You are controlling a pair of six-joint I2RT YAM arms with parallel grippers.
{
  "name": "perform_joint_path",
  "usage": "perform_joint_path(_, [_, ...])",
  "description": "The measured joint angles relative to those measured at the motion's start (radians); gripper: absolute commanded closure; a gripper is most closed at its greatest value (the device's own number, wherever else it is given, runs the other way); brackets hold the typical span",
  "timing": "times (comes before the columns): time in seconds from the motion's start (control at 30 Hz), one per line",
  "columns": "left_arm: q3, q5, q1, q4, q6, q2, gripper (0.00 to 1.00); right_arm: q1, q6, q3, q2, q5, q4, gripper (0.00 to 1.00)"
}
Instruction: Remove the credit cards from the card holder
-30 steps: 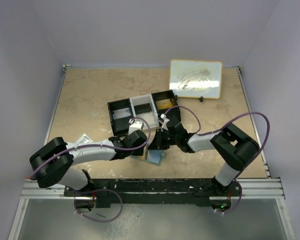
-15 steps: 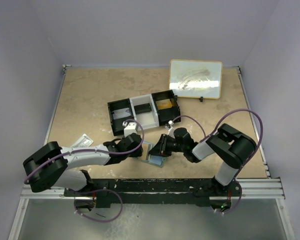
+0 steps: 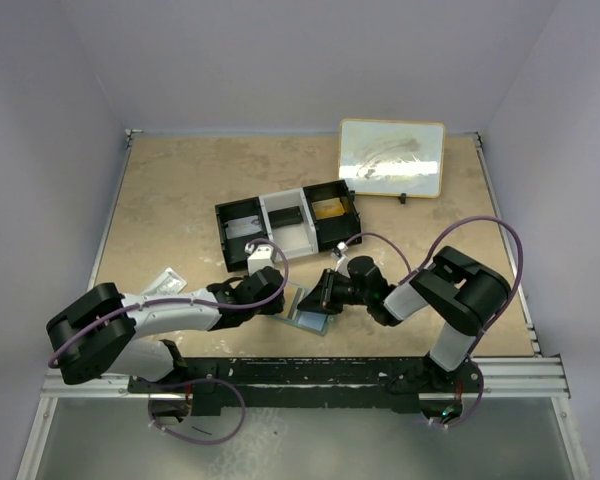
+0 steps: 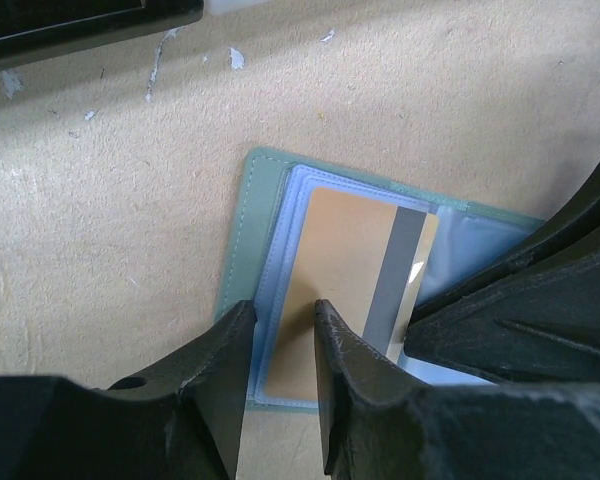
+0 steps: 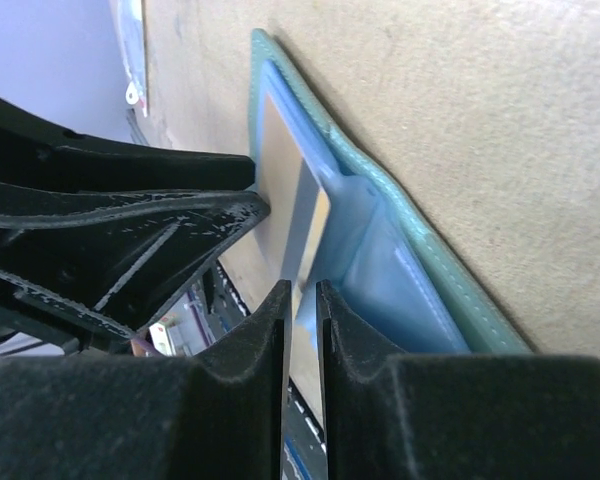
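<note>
1. Pale lavender matte walls closed the space on three sides: a back wall (image 3: 300,60), a left wall (image 3: 40,150) and a right wall (image 3: 570,120).
2. A beige, mottled, stone-look tabletop (image 3: 180,180) filled the middle, scuffed with small white flecks.
3. Thin white metal strips ran along the table's left edge (image 3: 110,215) and right edge (image 3: 502,230).
4. A ribbed silver aluminium rail (image 3: 90,378) lay across the near edge.
5. Below it was a smooth grey surface (image 3: 330,440).
6. The light was soft and even, with faint shadows.
</note>
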Motion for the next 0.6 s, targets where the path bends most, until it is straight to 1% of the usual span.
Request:
perform_joint_path(0.2, [0.002, -0.002, 0.000, -0.009, 0.001, 0.000, 0.76, 0.001, 0.014, 0.000, 0.000, 0.017, -0.035, 0.78])
perform_joint_path(0.3, [0.003, -0.003, 0.000, -0.013, 0.001, 0.000, 0.77, 0.001, 0.027, 0.000, 0.000, 0.021, -0.035, 0.78])
perform_joint_path(0.47, [0.004, -0.004, -0.002, -0.016, 0.001, 0.000, 0.78, 0.000, 0.055, 0.000, 0.031, 0.007, 0.013, 0.83])
perform_joint_path(0.57, [0.005, -0.004, -0.002, -0.019, 0.001, 0.000, 0.79, 0.000, 0.074, -0.006, 0.071, -0.006, 0.086, 0.89])
perform_joint_path(0.6, [0.005, -0.004, -0.002, -0.021, 0.001, 0.000, 0.79, 0.000, 0.077, -0.008, 0.076, -0.006, 0.098, 0.94])
